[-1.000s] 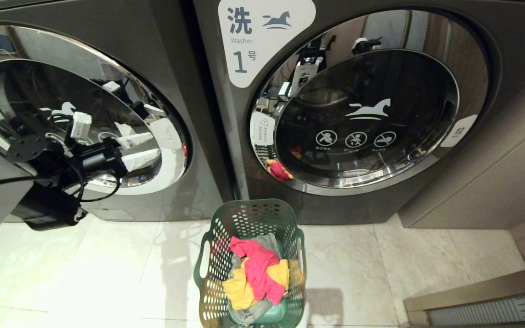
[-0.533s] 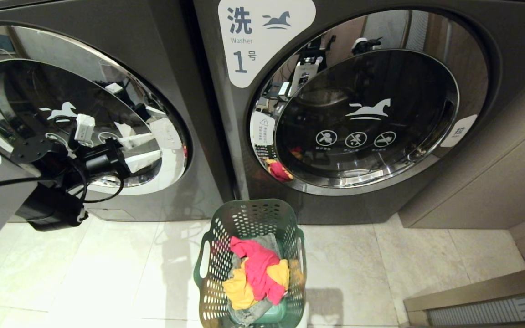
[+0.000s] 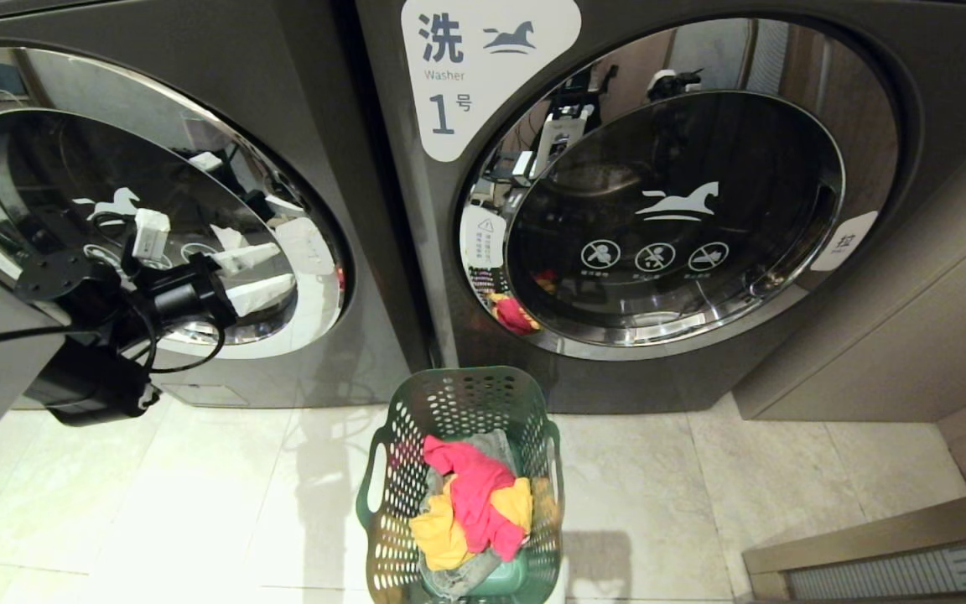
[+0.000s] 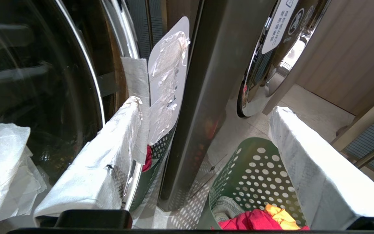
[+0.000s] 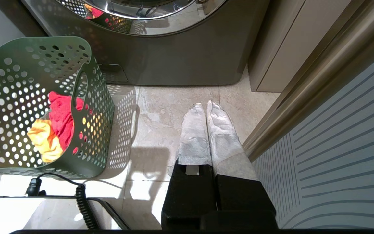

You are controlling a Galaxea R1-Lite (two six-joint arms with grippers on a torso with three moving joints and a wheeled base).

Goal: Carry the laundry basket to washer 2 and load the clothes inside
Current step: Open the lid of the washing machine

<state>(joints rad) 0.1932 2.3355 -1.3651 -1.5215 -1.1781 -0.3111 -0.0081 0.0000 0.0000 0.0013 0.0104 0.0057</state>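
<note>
Chrome rims the round glass door of washer 2 (image 3: 148, 201), the left-hand machine, and the left pincer (image 3: 257, 273) hangs right in front of it with its white-wrapped fingers (image 4: 109, 169) spread wide, holding nothing. The door looks shut; the next move is probably to open it, so its right edge, just beyond the fingertips, matters most. The right pincer (image 5: 208, 130) is clenched empty, low over the floor tiles (image 3: 198, 503) on the right. The laundry basket (image 3: 462, 403), dark green and pierced, stands on the floor nearer the camera and to the right, before washer 1 (image 3: 667, 210), with pink and yellow clothes (image 3: 475, 503) inside.
</note>
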